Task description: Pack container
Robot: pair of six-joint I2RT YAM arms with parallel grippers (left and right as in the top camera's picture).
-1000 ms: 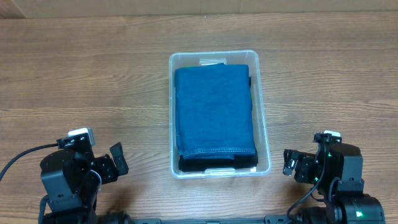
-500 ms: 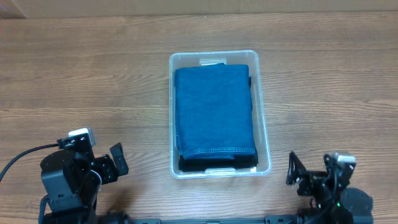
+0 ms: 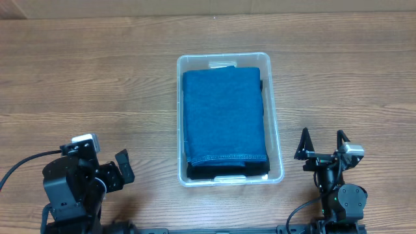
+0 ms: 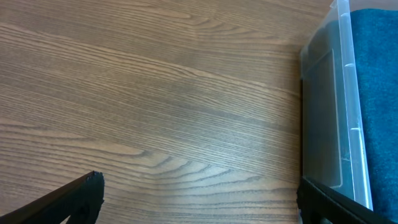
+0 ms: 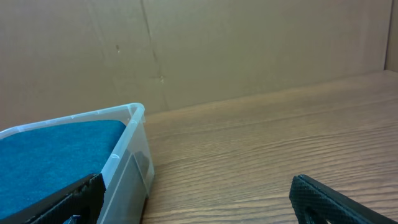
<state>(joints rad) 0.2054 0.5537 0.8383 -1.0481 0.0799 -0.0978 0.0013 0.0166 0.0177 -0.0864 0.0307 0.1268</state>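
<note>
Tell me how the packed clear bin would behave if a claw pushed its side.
The bin would probably slide, not tip: it sits low and wide on the smooth wooden table. Its thin clear walls may flex if squeezed. The folded blue cloth fills it, so the load likely won't shift much.

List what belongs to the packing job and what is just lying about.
Belongs to the job: container; blue folded cloth inside it; dark cloth beneath that.
Just there: wooden table; cardboard wall behind.
</note>
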